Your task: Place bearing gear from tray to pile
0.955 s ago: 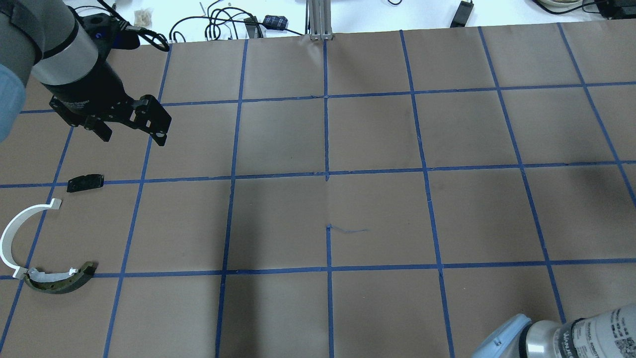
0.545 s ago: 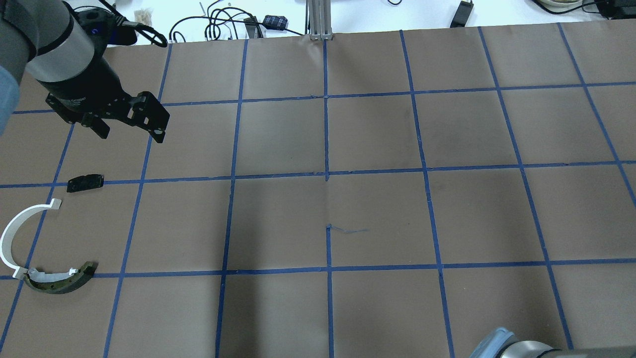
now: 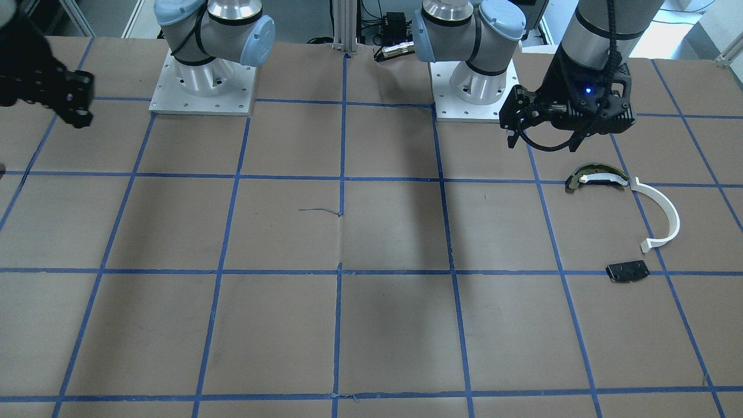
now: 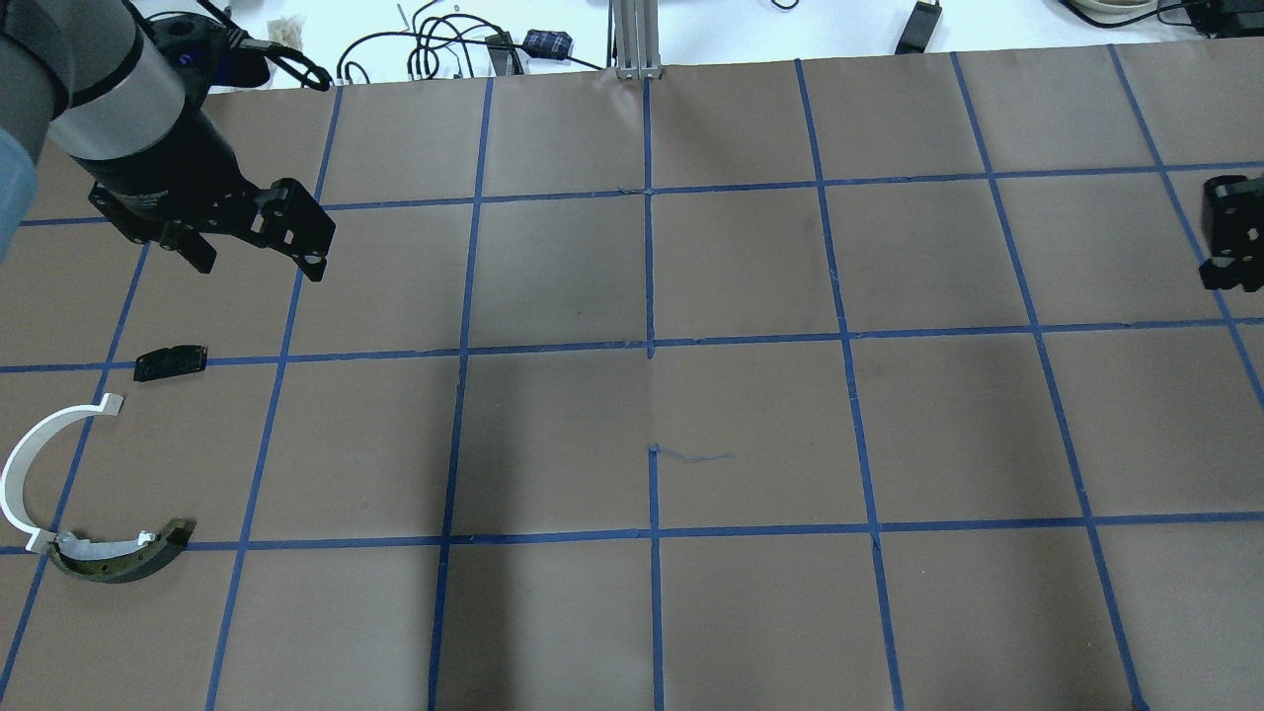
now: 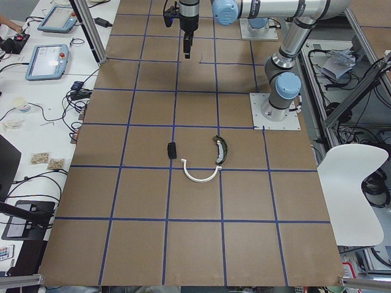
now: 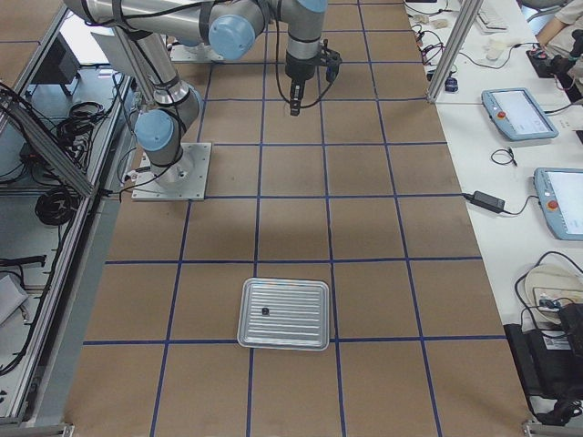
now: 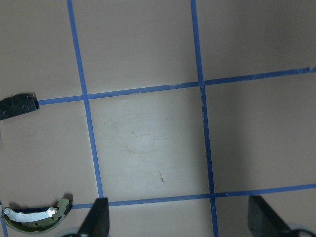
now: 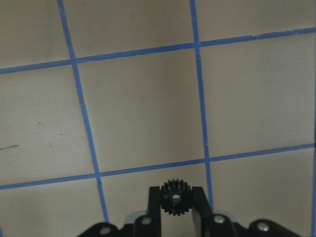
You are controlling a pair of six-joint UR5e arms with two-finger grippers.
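1. No legible text, label, brand, number or sign in any view.
2. Two screen tablets [image 5: 46, 61] on the side bench, seen from the table's ends: pale displays, contents too small to read.
3. Small packets [image 5: 47, 160] on the same bench: any print too small to read.
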